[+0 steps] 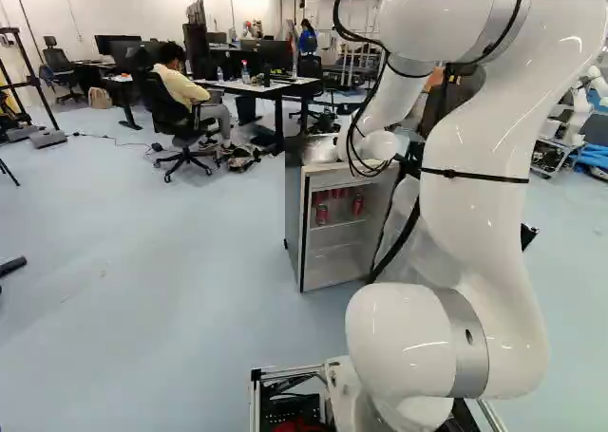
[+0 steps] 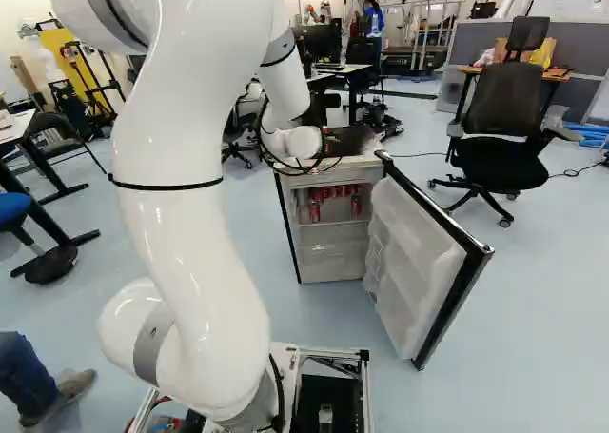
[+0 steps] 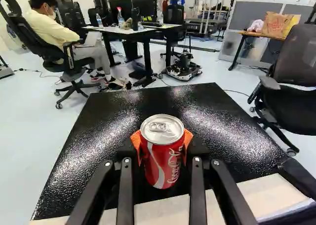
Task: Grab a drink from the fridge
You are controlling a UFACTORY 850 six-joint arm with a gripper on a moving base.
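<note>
In the wrist view my gripper [image 3: 162,146] is shut on a red drink can [image 3: 163,153], an orange pad against each side. The can is upright, over the fridge's black top [image 3: 202,104]; whether it touches that top I cannot tell. The base views largely hide the gripper behind the white wrist. The fridge [image 1: 296,228] stands beyond the arm, its door [image 2: 419,252] swung wide open towards the right of the right base view. More red cans [image 2: 314,207] stand on its upper shelf.
An office chair [image 2: 504,119] is right of the open door. Desks with monitors [image 1: 271,85] stand behind the fridge. Another robot [image 1: 573,109] shows at the right of the left base view. A shoe and trouser leg [image 2: 43,385] show low at the left of the right base view.
</note>
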